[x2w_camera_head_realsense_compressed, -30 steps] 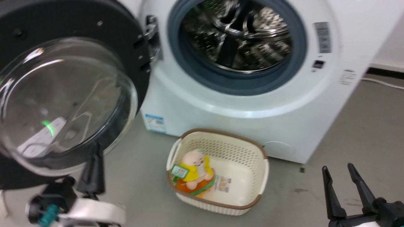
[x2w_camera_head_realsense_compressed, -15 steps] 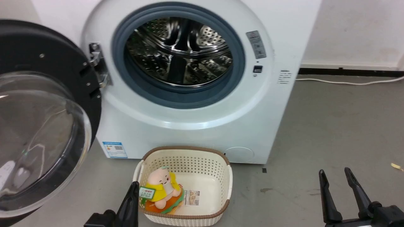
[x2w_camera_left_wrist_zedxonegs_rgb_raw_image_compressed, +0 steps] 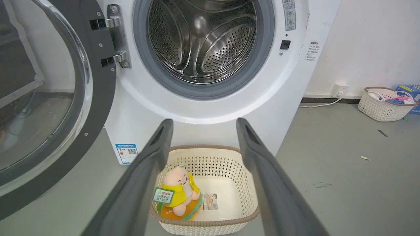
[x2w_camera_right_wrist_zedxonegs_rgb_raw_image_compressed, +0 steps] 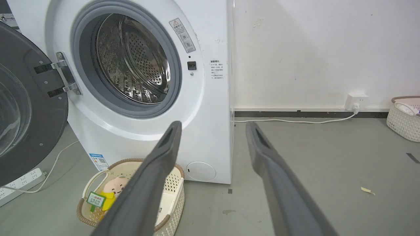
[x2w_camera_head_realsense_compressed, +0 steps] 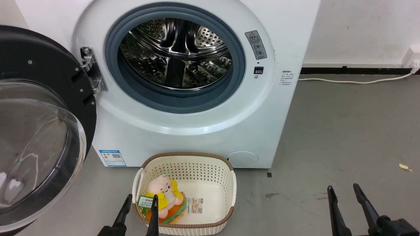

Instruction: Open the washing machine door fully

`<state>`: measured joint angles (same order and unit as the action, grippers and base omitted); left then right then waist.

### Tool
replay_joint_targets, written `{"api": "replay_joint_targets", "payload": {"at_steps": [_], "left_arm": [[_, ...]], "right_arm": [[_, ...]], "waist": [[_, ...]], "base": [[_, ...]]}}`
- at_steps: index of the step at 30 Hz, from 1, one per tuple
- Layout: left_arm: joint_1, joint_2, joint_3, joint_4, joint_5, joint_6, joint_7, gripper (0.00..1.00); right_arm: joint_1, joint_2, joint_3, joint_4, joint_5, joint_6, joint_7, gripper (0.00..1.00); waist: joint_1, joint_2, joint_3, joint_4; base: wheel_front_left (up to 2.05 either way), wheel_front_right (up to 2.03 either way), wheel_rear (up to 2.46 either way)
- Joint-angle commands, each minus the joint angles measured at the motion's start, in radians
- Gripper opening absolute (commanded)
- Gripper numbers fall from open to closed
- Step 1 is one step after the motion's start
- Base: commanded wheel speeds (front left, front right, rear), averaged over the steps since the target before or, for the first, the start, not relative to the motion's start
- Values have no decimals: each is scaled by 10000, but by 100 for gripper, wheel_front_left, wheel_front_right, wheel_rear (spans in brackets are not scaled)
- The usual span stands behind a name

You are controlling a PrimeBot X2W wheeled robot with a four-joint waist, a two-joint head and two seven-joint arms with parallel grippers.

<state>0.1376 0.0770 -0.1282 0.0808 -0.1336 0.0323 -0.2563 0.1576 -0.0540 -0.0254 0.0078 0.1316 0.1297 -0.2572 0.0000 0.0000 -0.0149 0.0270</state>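
— Well, the arms?
— Both low, fingers pointing up: left gripper (x2w_camera_head_realsense_compressed: pixel 141 198) spread, empty, before the cream perforated basket (x2w_camera_head_realsense_compressed: pixel 187 154); right gripper (x2w_camera_head_realsense_compressed: pixel 343 188) parted too. Beyond, the black-rimmed glass washing machine door (x2w_camera_head_realsense_compressed: pixel 39 65) stands swung wide, left of the white washing machine (x2w_camera_head_realsense_compressed: pixel 197 131).

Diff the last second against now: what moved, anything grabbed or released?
The left gripper left the lower rim of the washing machine door, drew back to the near side of the basket and opened its fingers; it holds nothing. The head view shifted too, from camera motion. Unchanged: door swung wide open, right gripper open and empty, plush toy in the basket.
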Motion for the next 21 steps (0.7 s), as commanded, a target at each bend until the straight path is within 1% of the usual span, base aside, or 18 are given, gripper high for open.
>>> {"api": "replay_joint_targets", "payload": {"at_steps": [1,21], "left_arm": [[90,-26,17,-42,60,14,-53,100],[21,-197,136,-273,284,-77,-54,100]], "right_arm": [[19,37,-3,50,-24,10,-45,100],[5,37,19,152,-16,10,-45,100]], "waist": [[0,0,-11,19],[0,0,-34,161]], "base": [[0,0,0],[0,0,0]]}}
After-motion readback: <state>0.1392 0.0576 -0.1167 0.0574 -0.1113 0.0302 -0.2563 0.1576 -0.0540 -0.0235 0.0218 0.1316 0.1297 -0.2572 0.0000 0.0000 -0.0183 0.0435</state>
